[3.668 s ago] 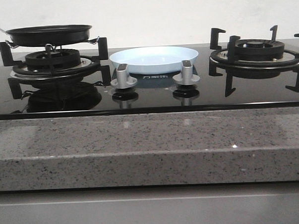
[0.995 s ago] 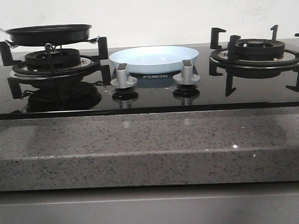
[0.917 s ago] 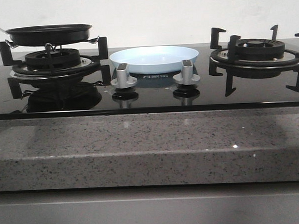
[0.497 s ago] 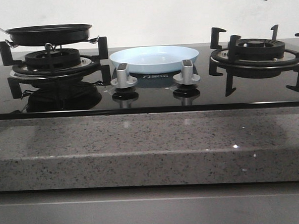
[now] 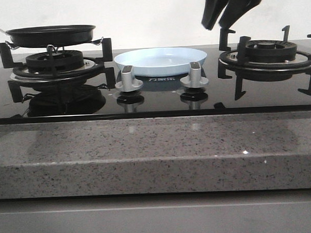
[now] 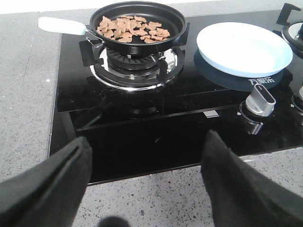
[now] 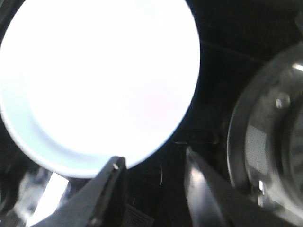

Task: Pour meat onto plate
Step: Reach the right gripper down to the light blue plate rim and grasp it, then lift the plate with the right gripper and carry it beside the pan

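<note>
**Right gripper dropping in by the plate, nothing grabbed yet**

Right gripper (image 5: 216, 17) is now well into the front view, fingers parted and empty; half a second ago only its tips showed at the top edge, and before that it wasn't in frame at all. So it's descending, and fast.

Meat (image 6: 131, 28) is well away from that gripper, across the hob, heaped in the black frying pan (image 6: 139, 23) on the left burner (image 6: 135, 66). Pan hasn't moved across any of the frames. Its pale handle (image 6: 59, 25) sticks out away from the plate.

Plate (image 5: 160, 61) sits just below and to the left of the right gripper, bare, on the glass hob (image 6: 156, 137) between the two burners. Right wrist view has the plate rim just ahead of the fingertips, no contact that I can see. Right burner (image 5: 266, 57) is directly under the arm.

Left gripper (image 6: 142, 179) hangs back over the stone counter (image 5: 157, 152), jaws wide, holding nothing, with pan and plate both ahead of it. Not in the front view.

My read: pour not started. The right arm looks set to steady or reposition the plate, leaving the pan handle to the left. Risk is nudging the plate on slick glass.
</note>
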